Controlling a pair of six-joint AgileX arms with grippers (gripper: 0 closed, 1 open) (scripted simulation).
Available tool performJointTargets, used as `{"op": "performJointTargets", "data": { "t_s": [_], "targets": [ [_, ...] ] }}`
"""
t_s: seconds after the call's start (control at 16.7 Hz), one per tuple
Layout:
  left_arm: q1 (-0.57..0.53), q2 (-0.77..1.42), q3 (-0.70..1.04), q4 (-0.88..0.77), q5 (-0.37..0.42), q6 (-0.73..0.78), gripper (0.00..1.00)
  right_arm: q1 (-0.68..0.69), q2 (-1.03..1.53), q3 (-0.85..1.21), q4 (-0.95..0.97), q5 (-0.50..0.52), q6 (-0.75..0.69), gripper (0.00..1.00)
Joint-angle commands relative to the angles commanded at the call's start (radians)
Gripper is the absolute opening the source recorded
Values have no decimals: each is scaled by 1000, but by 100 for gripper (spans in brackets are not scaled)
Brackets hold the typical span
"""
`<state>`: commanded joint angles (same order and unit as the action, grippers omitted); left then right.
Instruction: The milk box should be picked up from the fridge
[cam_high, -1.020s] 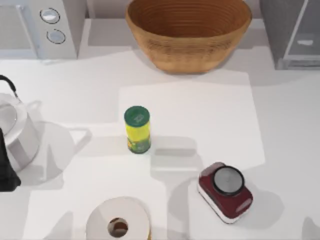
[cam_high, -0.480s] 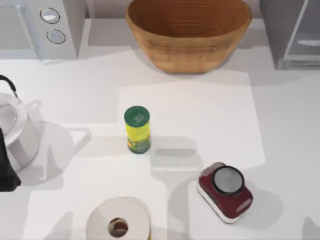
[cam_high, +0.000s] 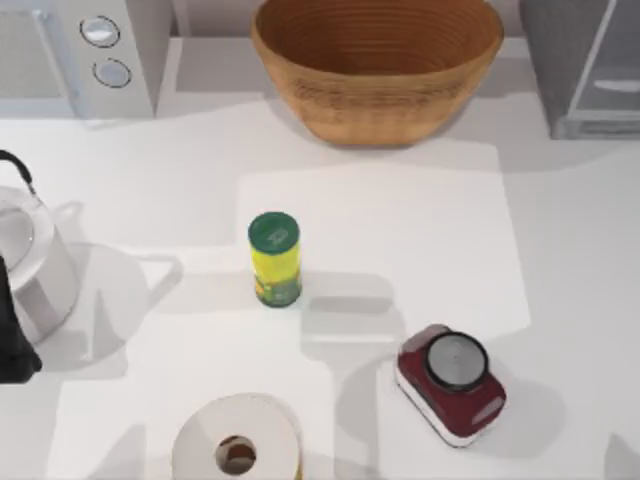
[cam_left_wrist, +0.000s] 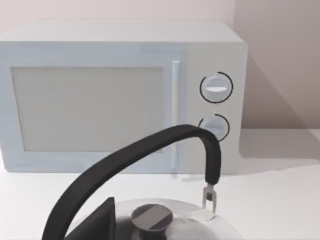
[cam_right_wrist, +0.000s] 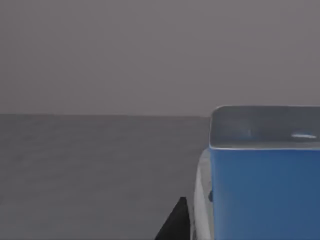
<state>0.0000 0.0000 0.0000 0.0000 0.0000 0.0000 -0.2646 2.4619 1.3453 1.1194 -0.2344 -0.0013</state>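
Observation:
The fridge (cam_high: 556, 62) stands at the table's back right corner, dark grey with a paler panel, and a faint pale streak lies on its shelf. In the right wrist view, grey fridge surfaces (cam_right_wrist: 100, 170) lie all around. Very close to that camera is the milk box (cam_right_wrist: 260, 190), with a blue face, a pale top and a white side. A dark tip of my right gripper (cam_right_wrist: 172, 227) shows just beside the box; whether it touches the box cannot be told. My left arm (cam_high: 12, 345) is parked at the table's left edge, over the kettle.
A metal kettle (cam_high: 25, 265) with a black handle (cam_left_wrist: 150, 150) sits at the left, in front of the microwave (cam_high: 90, 50). A wicker basket (cam_high: 376, 65) stands at the back. A yellow can (cam_high: 275, 258), a red scale (cam_high: 450, 383) and a paper roll (cam_high: 237, 445) occupy the middle and front.
The bright pale patch on the fridge shelf has dimmed and shifted slightly to the right. Nothing else on the table has moved.

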Motion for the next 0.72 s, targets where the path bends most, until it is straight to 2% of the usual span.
{"op": "performJointTargets", "data": {
  "t_s": [0.72],
  "targets": [
    [0, 0, 0, 0, 0, 0, 100, 2, -134, -4, -130, -1, 3, 0]
  ]
}}
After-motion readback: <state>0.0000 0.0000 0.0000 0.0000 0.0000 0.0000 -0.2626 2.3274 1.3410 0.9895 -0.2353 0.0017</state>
